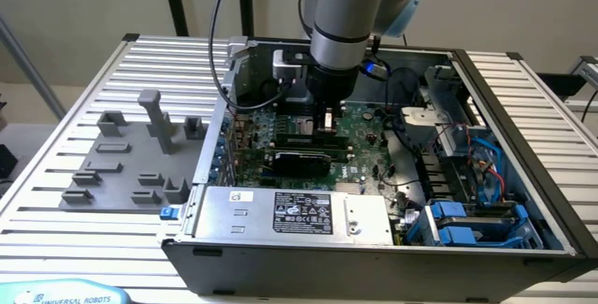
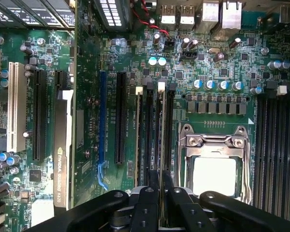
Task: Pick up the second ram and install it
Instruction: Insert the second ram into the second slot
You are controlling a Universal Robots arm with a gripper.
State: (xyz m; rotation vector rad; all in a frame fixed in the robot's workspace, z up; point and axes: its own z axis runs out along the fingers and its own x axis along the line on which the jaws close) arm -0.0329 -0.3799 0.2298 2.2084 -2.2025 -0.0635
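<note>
Open computer case (image 1: pixel 374 248) on a slatted table (image 1: pixel 75 157), grey fixture blocks (image 1: pixel 131 157) at the exterior view's left. Inside: green motherboard (image 2: pixel 222 53), bare processor socket (image 2: pixel 215 162), black graphics card (image 1: pixel 299 162), silver power supply (image 1: pixel 299 213). Gripper (image 2: pixel 160 181) lowered over the memory slots (image 2: pixel 154 130) beside the socket, fingers (image 2: pixel 152 186) clenched on the second ram (image 2: pixel 160 130). Ram seen edge-on: thin, green, upright, lying along a slot between black neighbours; seating depth not discernible.
</note>
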